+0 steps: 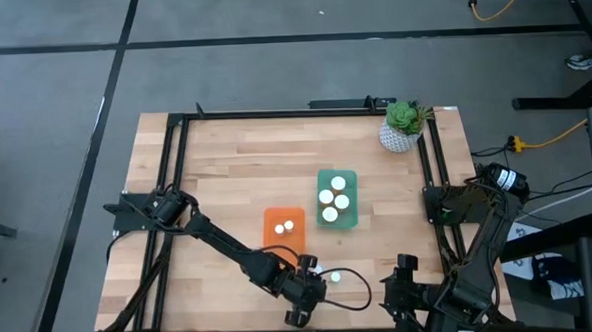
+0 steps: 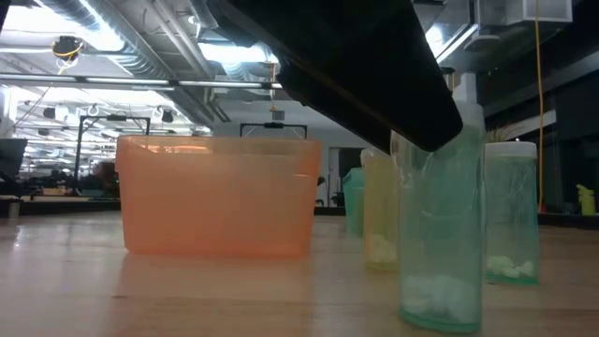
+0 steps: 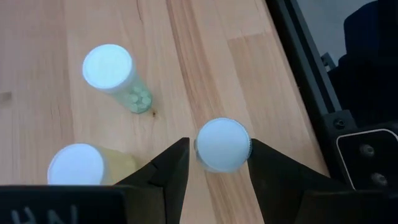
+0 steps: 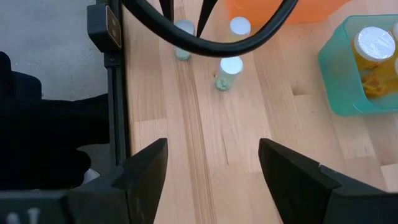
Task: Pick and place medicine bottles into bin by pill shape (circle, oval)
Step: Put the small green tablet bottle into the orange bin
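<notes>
Worktop [image 1: 227, 179]: pale wood planks inside a black frame, grey floor around it.
Medicine bottles: three stand loose near the front edge; one white-capped bottle [image 3: 222, 144] sits between the left pincer's fingers, a green bottle [image 3: 115, 73] and a yellow bottle [image 3: 84, 165] just beside.
Left pincer [image 3: 217, 168]: lowered around that cap, fingers parted, not clearly touching it.
Orange bin [image 1: 284, 230]: two bottles inside.
Green bin [image 1: 336, 197]: four bottles.
Right pincer [image 4: 211, 165]: released, at the front right corner.
Plant pot [image 1: 403, 129]: far right corner.

Three white-capped medicine bottles [image 3: 107, 67] stand upright near the desk's front edge; six others sit in bins.
</notes>
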Robot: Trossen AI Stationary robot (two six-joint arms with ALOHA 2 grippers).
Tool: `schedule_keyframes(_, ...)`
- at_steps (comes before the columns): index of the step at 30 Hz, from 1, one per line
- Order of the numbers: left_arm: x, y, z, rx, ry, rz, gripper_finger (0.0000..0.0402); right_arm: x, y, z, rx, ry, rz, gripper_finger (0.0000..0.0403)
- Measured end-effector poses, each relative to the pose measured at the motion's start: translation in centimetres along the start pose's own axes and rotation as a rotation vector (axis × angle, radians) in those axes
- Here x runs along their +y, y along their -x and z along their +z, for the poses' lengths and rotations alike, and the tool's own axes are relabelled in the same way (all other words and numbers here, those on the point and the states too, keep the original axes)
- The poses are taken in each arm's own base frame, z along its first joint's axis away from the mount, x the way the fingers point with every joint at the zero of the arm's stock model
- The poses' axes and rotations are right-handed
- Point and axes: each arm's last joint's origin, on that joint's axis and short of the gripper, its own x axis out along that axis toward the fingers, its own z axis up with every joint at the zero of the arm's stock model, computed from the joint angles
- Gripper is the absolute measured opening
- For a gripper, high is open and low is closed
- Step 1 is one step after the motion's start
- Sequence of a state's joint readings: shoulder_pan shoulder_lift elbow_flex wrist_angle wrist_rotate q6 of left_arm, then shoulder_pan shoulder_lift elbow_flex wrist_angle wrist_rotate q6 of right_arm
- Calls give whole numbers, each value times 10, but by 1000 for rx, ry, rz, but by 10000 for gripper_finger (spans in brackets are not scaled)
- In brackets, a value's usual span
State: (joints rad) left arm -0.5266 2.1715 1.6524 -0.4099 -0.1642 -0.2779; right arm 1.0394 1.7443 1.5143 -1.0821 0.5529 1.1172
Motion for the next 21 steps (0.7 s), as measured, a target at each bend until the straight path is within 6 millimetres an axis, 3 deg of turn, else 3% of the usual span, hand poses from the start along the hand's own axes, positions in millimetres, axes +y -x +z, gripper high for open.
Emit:
schedule_keyframes(14, -7, 7, 0, -2, -12, -13, 107, 0, 0, 0, 0, 0, 0, 255)
schedule_keyframes(17, -12, 28, 5, -11, -22, -24, 107, 0, 0, 0, 0, 0, 1, 255)
schedule_keyframes(21, -16, 70, 11, -31, -42, 17, 107, 0, 0, 0, 0, 0, 1, 255)
